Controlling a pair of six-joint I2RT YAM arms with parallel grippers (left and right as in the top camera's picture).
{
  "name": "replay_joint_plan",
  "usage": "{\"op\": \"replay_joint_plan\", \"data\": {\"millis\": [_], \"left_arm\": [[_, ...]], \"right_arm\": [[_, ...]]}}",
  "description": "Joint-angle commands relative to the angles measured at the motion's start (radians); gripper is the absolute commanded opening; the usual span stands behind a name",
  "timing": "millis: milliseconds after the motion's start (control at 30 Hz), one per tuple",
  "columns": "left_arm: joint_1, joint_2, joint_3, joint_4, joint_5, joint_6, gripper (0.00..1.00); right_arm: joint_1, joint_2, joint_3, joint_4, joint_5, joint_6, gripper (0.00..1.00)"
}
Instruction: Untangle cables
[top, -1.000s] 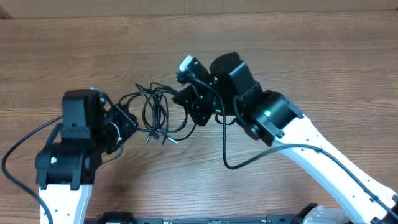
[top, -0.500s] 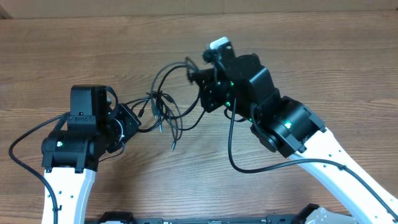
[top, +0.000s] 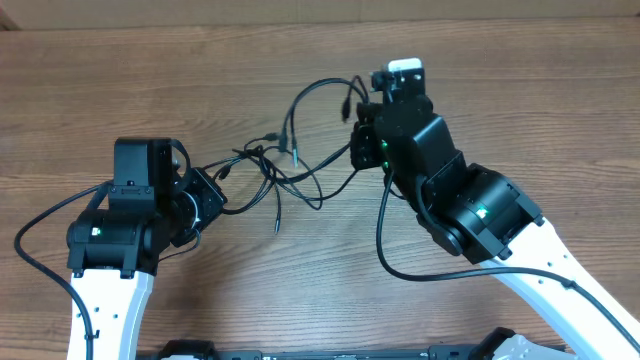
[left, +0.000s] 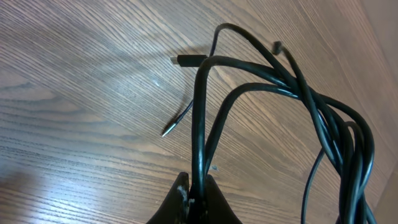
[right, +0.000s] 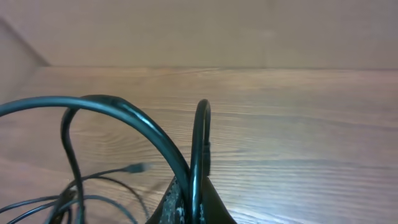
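Stretching between the arms, the cables (top: 285, 170) hang knotted over the surface (top: 300, 290), with the left pincer (top: 207, 197) and right pincer (top: 357, 128) each clenched on strands. Pulling wider could cinch the knot or slip a strand.

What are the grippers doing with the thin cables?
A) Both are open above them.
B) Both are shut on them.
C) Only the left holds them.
B: each wrist view shows the cables clamped, in the left gripper and in the right gripper.

Two arms (top: 110, 235) (top: 480, 205), two claws (left: 194, 190) (right: 191, 194), one tangle of cables (left: 199, 124).
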Motion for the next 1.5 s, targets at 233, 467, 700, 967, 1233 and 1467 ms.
{"op": "replay_joint_plan", "data": {"millis": [233, 467, 700, 967, 1233, 1467], "left_arm": [[0.005, -0.004, 0.026, 0.058, 0.073, 0.192, 0.04], [0.005, -0.004, 0.026, 0.148, 0.248, 0.361, 0.05], [0.005, -0.004, 0.026, 0.181, 0.343, 0.492, 0.04], [0.005, -0.005, 0.026, 0.216, 0.399, 0.578, 0.04], [-0.002, -0.005, 0.026, 0.270, 0.492, 0.607, 0.04], [-0.073, -0.004, 0.026, 0.351, 0.517, 0.606, 0.04]], "right_arm": [[-0.004, -0.029, 0.002, -0.047, 0.107, 0.029, 0.98], [-0.004, -0.029, 0.002, -0.078, 0.021, 0.029, 0.88], [-0.004, -0.029, 0.002, -0.129, -0.121, 0.125, 0.80], [-0.004, -0.020, 0.002, -0.229, -0.182, 0.514, 0.60], [-0.004, 0.014, 0.002, -0.178, -0.367, 0.537, 0.59], [-0.004, 0.069, 0.002, -0.167, -0.423, 0.610, 0.58]]}}
